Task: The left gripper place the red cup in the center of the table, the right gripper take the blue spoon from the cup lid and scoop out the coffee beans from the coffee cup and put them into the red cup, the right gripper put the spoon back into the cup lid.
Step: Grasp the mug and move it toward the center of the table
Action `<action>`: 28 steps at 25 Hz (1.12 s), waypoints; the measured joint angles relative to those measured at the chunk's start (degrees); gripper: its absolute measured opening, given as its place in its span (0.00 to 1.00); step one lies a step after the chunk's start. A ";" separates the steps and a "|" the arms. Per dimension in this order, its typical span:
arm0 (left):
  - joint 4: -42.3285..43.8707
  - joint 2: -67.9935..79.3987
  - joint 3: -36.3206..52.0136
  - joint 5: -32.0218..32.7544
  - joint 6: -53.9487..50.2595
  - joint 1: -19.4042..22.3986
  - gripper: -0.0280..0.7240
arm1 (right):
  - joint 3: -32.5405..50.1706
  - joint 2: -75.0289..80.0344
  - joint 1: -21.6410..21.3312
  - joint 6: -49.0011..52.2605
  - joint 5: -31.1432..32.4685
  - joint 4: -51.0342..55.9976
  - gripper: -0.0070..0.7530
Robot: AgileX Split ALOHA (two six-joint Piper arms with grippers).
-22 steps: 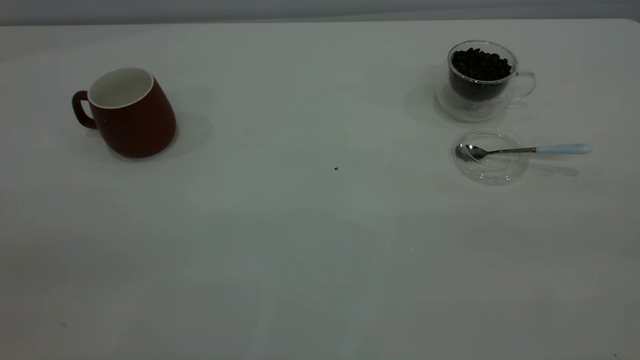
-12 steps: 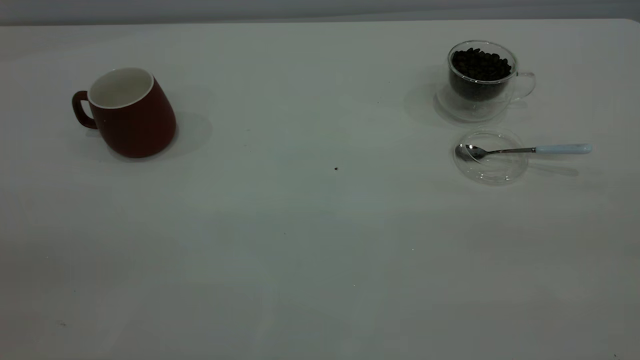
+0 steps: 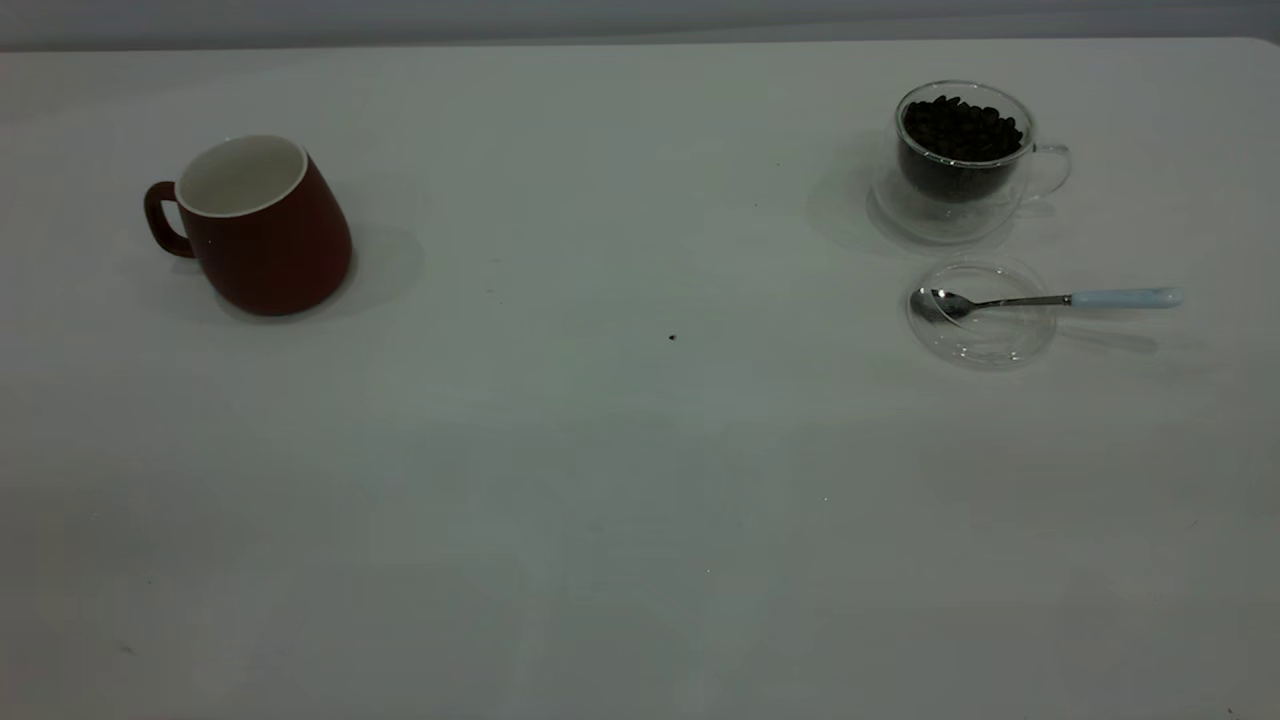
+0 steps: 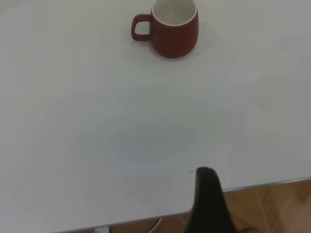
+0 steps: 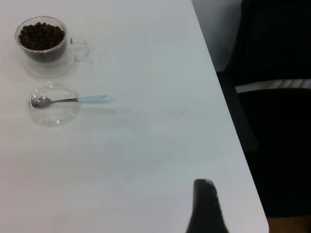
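Note:
The red cup with a white inside stands upright at the table's left, its handle pointing left; the left wrist view shows the red cup far off. At the right stands the glass coffee cup full of dark coffee beans. Just in front of it lies the clear cup lid, with the blue-handled spoon resting its bowl in it. Only a dark part of my left gripper shows, near the table's front edge. A like part of my right gripper hangs by the table's right edge, far from the spoon.
A small dark speck lies mid-table. The table's front edge borders wooden floor. A black chair stands beyond the table's right edge. Neither arm shows in the exterior view.

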 joint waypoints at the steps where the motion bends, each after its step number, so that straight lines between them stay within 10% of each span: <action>1: 0.00 0.00 0.00 0.00 0.00 0.00 0.82 | 0.00 0.00 0.00 0.00 0.00 0.00 0.75; 28: 0.00 0.00 0.00 -1.51 0.00 0.00 0.82 | 0.00 0.00 0.00 0.00 0.00 0.00 0.75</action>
